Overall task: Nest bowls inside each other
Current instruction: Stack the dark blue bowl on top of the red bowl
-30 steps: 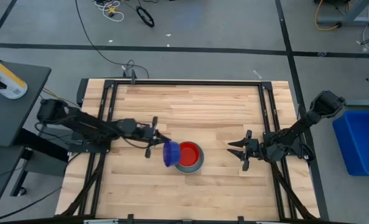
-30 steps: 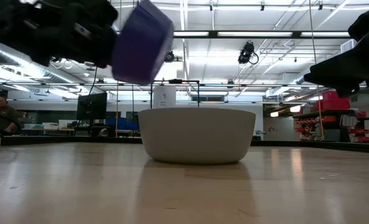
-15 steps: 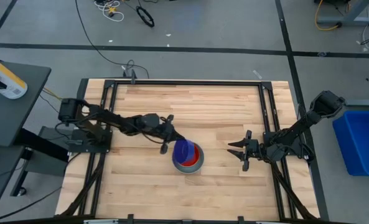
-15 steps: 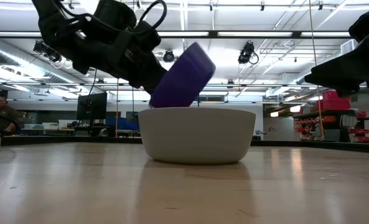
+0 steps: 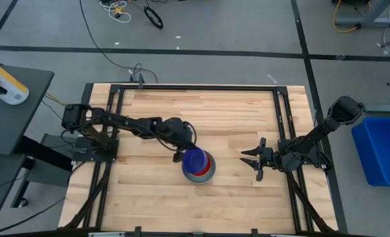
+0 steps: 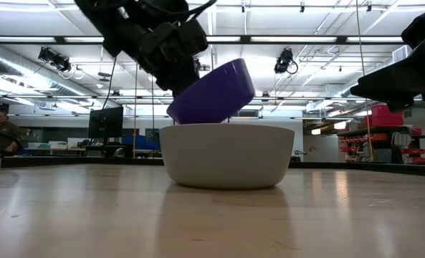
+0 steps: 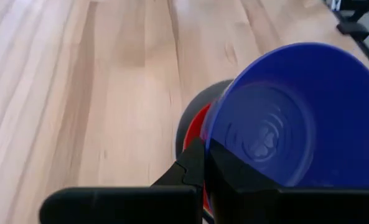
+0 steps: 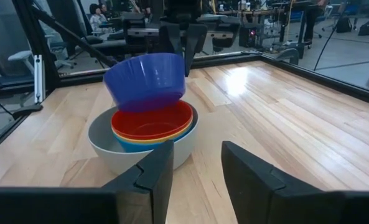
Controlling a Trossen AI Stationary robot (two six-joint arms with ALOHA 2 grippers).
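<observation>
dark blue bowl (image 6: 211, 92) now tilted over red bowl (image 8: 152, 121), left pincer (image 5: 184, 147) clamped on its rim.

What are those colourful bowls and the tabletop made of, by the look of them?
The dark blue bowl, red bowl and grey bowl look like moulded plastic: thin even walls, flat solid colours, a soft sheen. The table looks like sealed wooden planks: pale grain in strips, with glare on it.
</observation>
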